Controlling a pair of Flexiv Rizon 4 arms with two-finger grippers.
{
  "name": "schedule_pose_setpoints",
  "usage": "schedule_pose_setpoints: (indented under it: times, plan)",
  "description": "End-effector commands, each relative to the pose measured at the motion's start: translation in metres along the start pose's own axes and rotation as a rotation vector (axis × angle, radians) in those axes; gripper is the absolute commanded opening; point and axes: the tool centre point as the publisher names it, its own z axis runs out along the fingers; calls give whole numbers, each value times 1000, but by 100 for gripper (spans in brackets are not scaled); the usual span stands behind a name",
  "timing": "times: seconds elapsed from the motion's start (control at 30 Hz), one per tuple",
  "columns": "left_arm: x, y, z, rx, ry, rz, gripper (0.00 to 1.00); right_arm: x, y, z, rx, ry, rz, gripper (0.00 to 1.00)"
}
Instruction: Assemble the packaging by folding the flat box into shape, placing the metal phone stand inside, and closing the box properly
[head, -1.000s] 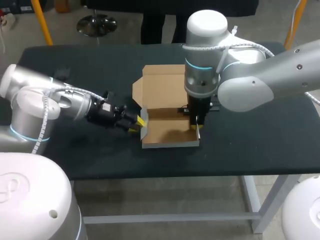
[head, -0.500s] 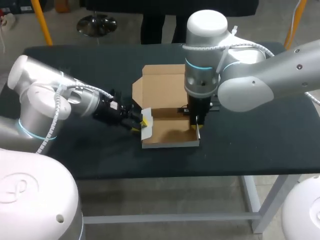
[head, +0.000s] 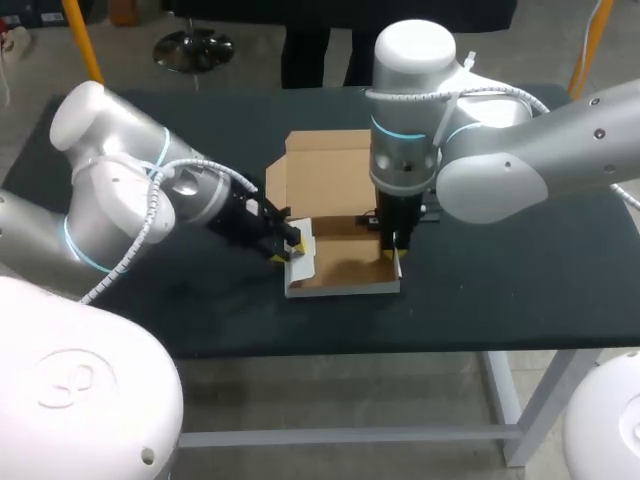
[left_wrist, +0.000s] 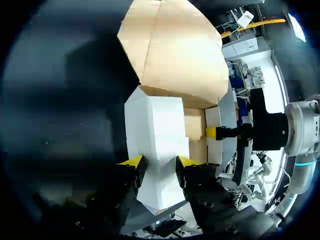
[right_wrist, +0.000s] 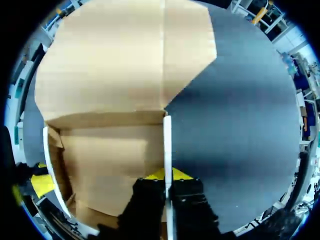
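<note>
I see my right gripper (right_wrist: 166, 176) clamped on the box (head: 325, 175) wall at three o'clock, while I cannot tell my left gripper's (left_wrist: 157, 161) grip at nine o'clock.

One surface (head: 520, 270) is carrying one box (head: 340, 265), and the box is showing one open lid (head: 325, 170). Two arms are coming in over it: one left arm (head: 130, 200) and one right arm (head: 520, 160). Each is bearing one pincer, making two: left pincer (head: 290, 247), right pincer (head: 392, 250). Each pincer is showing two yellow tips (left_wrist: 132, 161), four altogether.
</note>
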Motion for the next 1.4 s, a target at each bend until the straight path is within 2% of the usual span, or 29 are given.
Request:
schedule_pose_setpoints:
  times: [0.03,0.33,0.5,0.8,0.97,1.4]
  plan:
    - [3,-3,10,-7,-181,-11,42,2,0,-1,3,-2,-1,0]
    - [-5,-2,18,-14,-290,-39,38,2,0,-1,3,-2,-1,0]
    - [-10,-3,21,-17,-363,-50,32,2,0,-1,3,-2,-1,0]
    - [-20,-5,24,-19,-496,-68,33,2,0,-1,3,-2,-1,0]
    - [-25,-6,18,-17,-506,-77,35,2,0,-1,3,-2,-1,0]
    - [-22,-2,-9,-17,-374,-28,45,2,0,-1,3,-2,-1,0]
